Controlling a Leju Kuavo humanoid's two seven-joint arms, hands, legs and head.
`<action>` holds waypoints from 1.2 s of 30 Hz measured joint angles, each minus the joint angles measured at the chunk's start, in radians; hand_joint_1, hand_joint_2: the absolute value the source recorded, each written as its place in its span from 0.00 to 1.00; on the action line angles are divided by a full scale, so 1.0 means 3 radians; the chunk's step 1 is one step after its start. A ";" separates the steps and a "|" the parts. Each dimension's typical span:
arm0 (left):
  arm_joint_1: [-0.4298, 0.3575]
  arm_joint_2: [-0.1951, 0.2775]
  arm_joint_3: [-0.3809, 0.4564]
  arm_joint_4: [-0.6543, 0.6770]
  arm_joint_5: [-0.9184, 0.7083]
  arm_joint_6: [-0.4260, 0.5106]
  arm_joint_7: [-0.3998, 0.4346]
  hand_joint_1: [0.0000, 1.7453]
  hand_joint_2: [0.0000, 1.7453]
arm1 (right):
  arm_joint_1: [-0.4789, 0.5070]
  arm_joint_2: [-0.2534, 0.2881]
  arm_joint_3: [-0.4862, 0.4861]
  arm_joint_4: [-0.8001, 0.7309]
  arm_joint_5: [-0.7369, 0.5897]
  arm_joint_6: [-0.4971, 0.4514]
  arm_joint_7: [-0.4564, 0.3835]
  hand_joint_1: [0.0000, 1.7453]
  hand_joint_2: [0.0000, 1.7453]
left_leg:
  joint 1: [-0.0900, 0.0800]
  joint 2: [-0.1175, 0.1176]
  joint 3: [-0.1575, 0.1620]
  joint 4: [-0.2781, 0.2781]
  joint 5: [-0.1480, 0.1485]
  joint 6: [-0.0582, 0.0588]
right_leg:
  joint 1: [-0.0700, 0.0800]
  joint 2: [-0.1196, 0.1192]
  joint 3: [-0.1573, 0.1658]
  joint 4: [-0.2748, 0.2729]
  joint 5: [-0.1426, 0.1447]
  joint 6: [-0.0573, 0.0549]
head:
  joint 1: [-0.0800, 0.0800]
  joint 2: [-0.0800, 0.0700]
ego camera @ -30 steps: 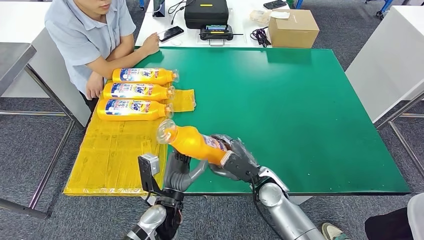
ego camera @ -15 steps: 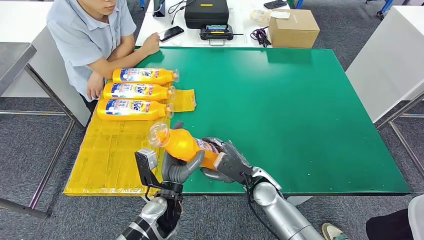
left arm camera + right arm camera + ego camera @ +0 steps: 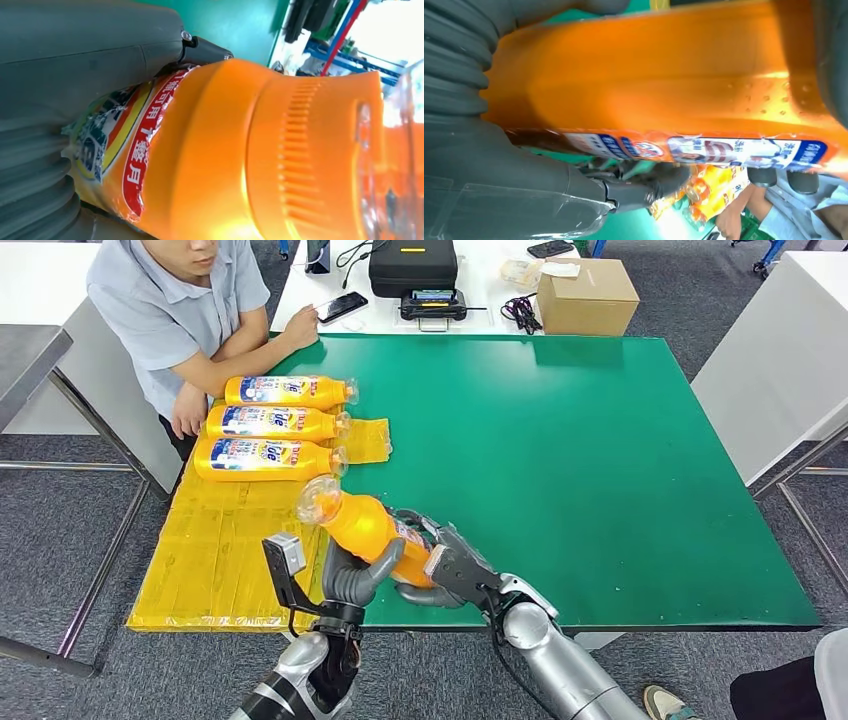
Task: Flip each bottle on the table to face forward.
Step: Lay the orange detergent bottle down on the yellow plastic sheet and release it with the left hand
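An orange bottle (image 3: 367, 525) with a clear cap hangs tilted above the front edge of the green table (image 3: 600, 470), cap toward the upper left. My right hand (image 3: 450, 565) grips its base end and my left hand (image 3: 352, 575) wraps it from below near the neck. Up close, the left wrist view shows the orange bottle (image 3: 260, 150) against the grey thumb, and the right wrist view shows the bottle's (image 3: 664, 85) labelled side. Three more orange bottles (image 3: 268, 423) lie side by side with labels up on the yellow sheet (image 3: 220, 550) at the table's left.
A person (image 3: 185, 315) sits at the far left corner, one hand near the lying bottles. Behind the green table are a cardboard box (image 3: 586, 296), a black case (image 3: 413, 265) and a phone (image 3: 341, 307). A white table stands at the right.
The held bottle has moved left and slightly toward me. My left hand has risen and closed around it from below while the right hand kept its hold.
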 joint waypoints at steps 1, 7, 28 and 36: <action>0.0008 0.0000 0.0005 -0.0013 0.0014 -0.0016 0.0011 1.00 1.00 | -0.0001 0.0005 0.0004 0.0007 0.0000 0.0000 0.0004 0.00 1.00 | 0.0000 0.0000 0.0000 0.0000 0.0000 0.0000 | 0.0000 0.0000 0.0000 0.0000 0.0000 0.0000 | 0.0000 0.0000; 0.0037 0.0001 0.0031 -0.0066 0.0037 -0.0032 0.0038 1.00 1.00 | -0.0014 0.0028 0.0013 0.0044 0.0003 -0.0011 0.0017 0.00 1.00 | 0.0000 0.0000 0.0000 0.0000 0.0000 0.0000 | 0.0000 0.0000 0.0000 0.0000 0.0000 0.0000 | 0.0000 0.0000; -0.0115 -0.0106 0.0626 0.0115 -0.3608 0.1400 -0.0106 1.00 1.00 | 0.0077 0.0086 -0.0047 0.0191 0.0388 -0.0476 -0.0105 0.00 1.00 | 0.0000 0.0004 0.0001 0.0000 0.0000 0.0000 | 0.0000 0.0001 -0.0001 0.0000 0.0001 0.0000 | 0.0000 0.0000; -0.0160 -0.0170 0.1359 0.0041 -0.4764 0.1420 0.0052 1.00 1.00 | 0.0090 0.0130 -0.0150 0.0194 0.0494 -0.0490 -0.0111 0.00 1.00 | 0.0001 0.0002 0.0001 0.0000 0.0002 -0.0002 | 0.0001 0.0001 -0.0002 0.0001 0.0001 0.0000 | 0.0001 0.0000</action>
